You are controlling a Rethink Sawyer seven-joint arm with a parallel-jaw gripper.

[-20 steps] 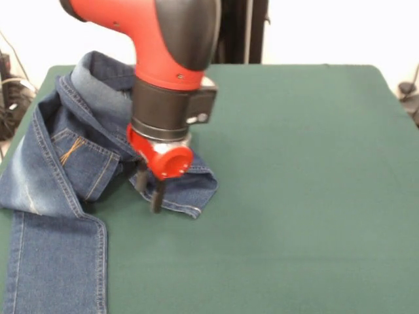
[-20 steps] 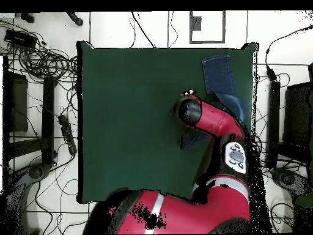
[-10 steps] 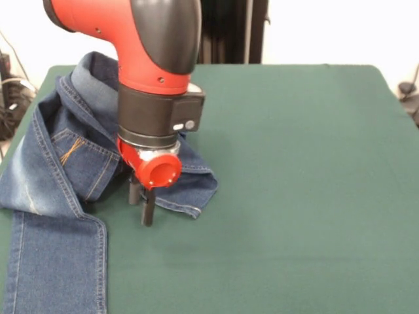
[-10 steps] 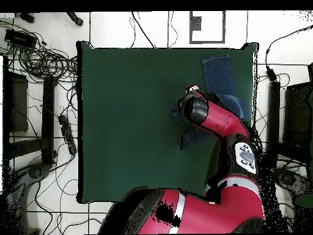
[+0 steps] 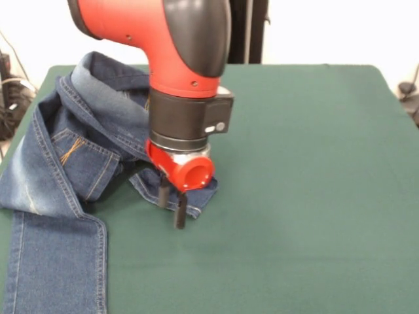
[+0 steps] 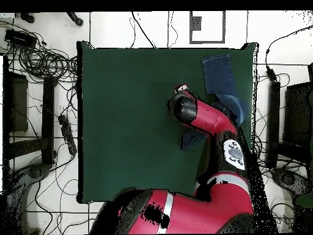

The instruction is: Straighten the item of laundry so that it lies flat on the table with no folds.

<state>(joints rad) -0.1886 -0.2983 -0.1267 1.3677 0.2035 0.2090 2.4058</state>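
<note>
Item: jeans (image 5: 62, 170), blue denim, one pair, crumpled. Located in the front view along the left edge of the table (image 5: 308, 196), spreading from the far left corner down to the near left corner. In the overhead view the same garment (image 6: 220, 76) is seen against the table's right edge (image 6: 134, 122), partly covered by the arm.

Orientation: the long axis is run roughly parallel to that table edge. One leg (image 5: 55, 268) is laid nearly straight towards the near edge and is cut off by the picture's bottom. The waistband end (image 5: 98, 69) is bunched at the far corner, its lighter inside face turned up. A back pocket with orange stitching (image 5: 72, 152) is shown facing up. A faded whitish patch (image 5: 23, 173) is seen at the left margin. A further portion is folded inward across the table, ending in a hem (image 5: 196, 196) pointed towards the table's middle.

Condition: not flat; several folds and overlaps are present.

Gripper (image 5: 171, 206): black fingers, pointed downward, held almost fully open; nothing is pinched. The tips are placed at the edge of the folded hem, near the cloth; contact with the table cannot be determined. The arm (image 6: 208, 119) is seen from overhead reaching across the garment.
</note>
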